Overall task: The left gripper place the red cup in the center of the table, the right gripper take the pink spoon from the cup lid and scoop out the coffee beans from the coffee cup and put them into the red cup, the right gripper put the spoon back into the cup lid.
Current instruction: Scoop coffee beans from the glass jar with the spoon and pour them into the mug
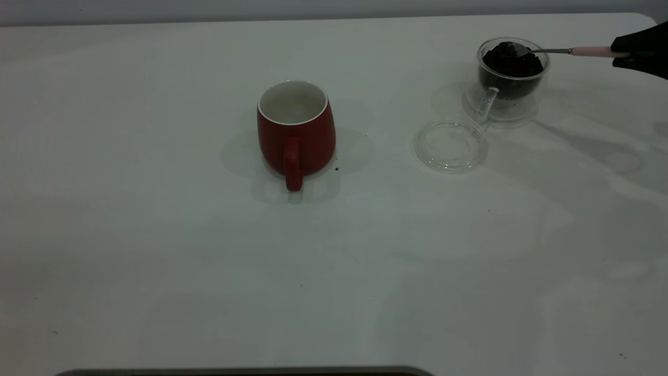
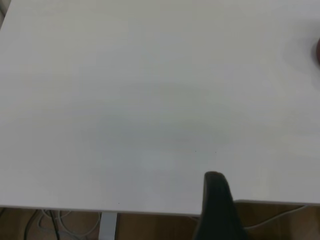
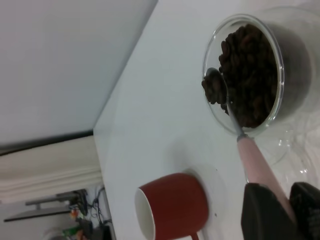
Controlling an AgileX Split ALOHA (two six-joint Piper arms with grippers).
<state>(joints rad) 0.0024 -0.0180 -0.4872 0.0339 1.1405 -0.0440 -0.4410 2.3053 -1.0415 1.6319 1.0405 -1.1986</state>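
The pink spoon (image 1: 569, 50) is gripped by the right hand (image 1: 629, 54) w/ beans (image 3: 214, 90) over the coffee cup (image 1: 509, 78); left hand state cannot be told.

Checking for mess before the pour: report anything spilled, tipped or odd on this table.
Only one thing: a tiny dark speck lies on the white table beside the upright dark red ceramic mug, perhaps a coffee crumb. The clear glass cup of beans also stands upright.
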